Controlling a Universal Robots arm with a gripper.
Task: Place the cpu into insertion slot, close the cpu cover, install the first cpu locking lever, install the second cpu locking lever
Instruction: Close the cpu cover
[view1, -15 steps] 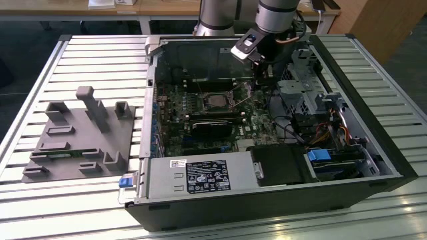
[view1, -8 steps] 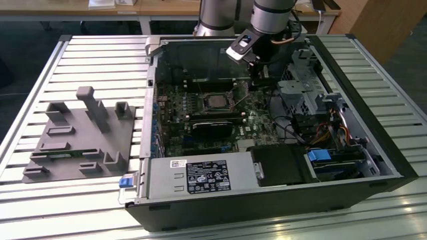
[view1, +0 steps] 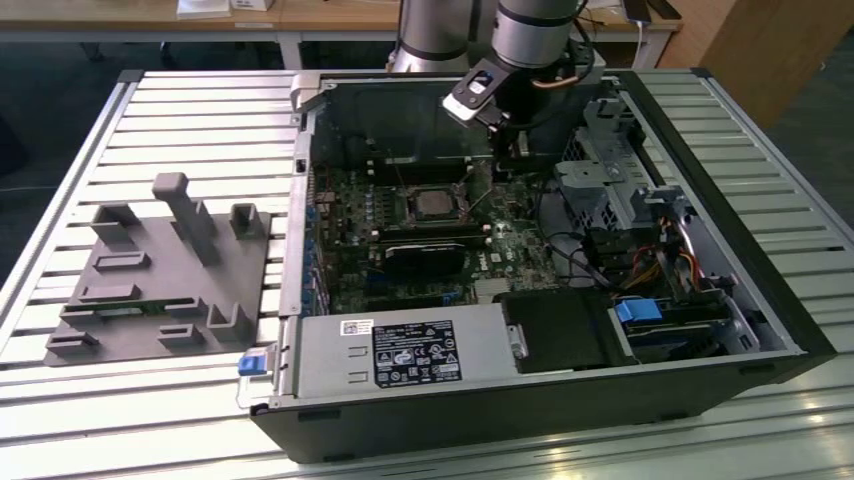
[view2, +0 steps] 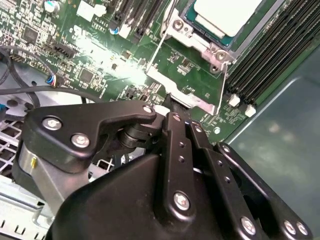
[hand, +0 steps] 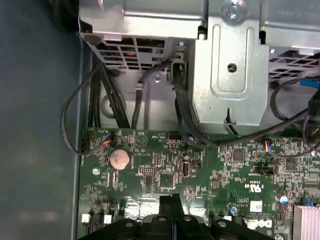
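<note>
Nearest in the exterior view, at the lower middle of the frame, the grey power supply (view1: 400, 355) with its label closes the front of the open black computer case (view1: 561, 410). The case lies on a slatted metal table (view1: 80, 150). At the left of the frame a grey plastic fixture (view1: 160, 270) stands on the same table.

Deeper in the case, on the green motherboard (view1: 347, 230), the cpu (view1: 430, 203) sits in the insertion slot (view1: 404, 205), near the middle of the frame. In the second wrist view the cpu cover (view2: 200, 42) stands open beside the silver top of the chip, and a thin wire lever (view2: 155, 50) runs beside it; I cannot tell if it is hooked.

Further back, the gripper (view1: 505, 165) hangs over the board, just beside the slot toward the exterior view's right. Its fingers (hand: 165, 205) are pressed together, and nothing is seen between them.
</note>
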